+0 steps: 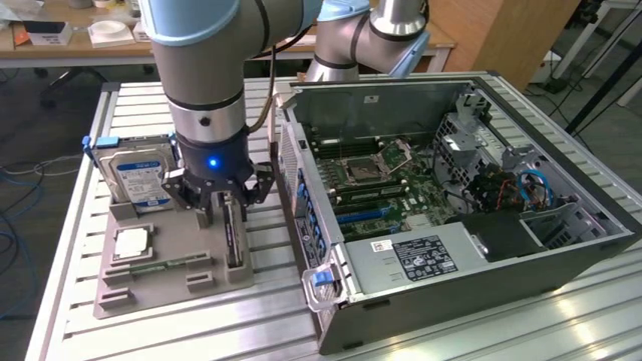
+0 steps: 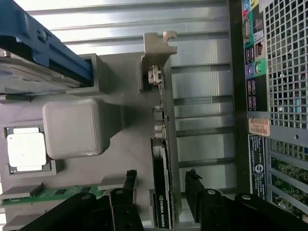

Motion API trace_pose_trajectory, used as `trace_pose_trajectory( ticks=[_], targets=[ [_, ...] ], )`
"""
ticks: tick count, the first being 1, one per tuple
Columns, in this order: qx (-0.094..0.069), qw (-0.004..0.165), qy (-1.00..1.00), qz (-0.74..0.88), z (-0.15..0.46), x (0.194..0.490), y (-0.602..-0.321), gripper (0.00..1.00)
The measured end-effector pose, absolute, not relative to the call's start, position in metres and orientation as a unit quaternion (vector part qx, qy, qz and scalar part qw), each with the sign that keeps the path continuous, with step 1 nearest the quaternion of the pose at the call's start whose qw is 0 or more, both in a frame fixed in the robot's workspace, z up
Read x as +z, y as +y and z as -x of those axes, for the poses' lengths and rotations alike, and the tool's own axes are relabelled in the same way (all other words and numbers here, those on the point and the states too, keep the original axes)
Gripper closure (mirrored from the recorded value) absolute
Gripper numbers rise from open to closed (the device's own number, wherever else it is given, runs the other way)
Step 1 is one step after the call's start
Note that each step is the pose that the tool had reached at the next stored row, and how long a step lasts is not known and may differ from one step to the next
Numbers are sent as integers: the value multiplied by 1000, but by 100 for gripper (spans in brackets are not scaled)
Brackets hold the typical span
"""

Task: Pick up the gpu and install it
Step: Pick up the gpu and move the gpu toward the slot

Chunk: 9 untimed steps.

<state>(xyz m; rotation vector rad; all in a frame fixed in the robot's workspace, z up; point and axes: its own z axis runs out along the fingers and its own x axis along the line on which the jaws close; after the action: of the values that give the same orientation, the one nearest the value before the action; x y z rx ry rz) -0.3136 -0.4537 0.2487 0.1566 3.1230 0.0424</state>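
On the grey parts tray (image 1: 171,289), just to the exterior view's left of the opened PC case (image 1: 561,256), the gpu (image 1: 236,244) was seen standing on its edge in its slot, not lifted out. The gripper (image 1: 222,214) had been brought straight down over it, so the card was straddled by the two black fingers. In the wrist view the gripper (image 2: 161,180) was shown spread wide, with the gpu (image 2: 161,207) sat in the middle. A clear gap was left between the card and one finger (image 2: 131,180), while the other finger was just beside the card's far face; nothing was being pinched. The card's silver end bracket (image 2: 156,48) was seen sticking out at the far end, pointed away from the fingers.

Elsewhere on the same tray, a hard drive (image 1: 140,177) with a blue-white label was propped upright, a processor chip (image 1: 131,244) was laid flat in its pocket, and a green memory stick (image 1: 165,265) was slotted in nearby. The tray and the case were both rested on a slatted metal table (image 1: 201,331). Inside the case, the motherboard (image 1: 401,188) was left exposed.
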Motion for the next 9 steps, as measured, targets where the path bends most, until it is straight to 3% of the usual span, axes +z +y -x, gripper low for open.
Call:
trace_pose_trajectory(
  ticks=[9],
  targets=[
    [14,7,998,-53,313,238,-454,47]
  ],
)
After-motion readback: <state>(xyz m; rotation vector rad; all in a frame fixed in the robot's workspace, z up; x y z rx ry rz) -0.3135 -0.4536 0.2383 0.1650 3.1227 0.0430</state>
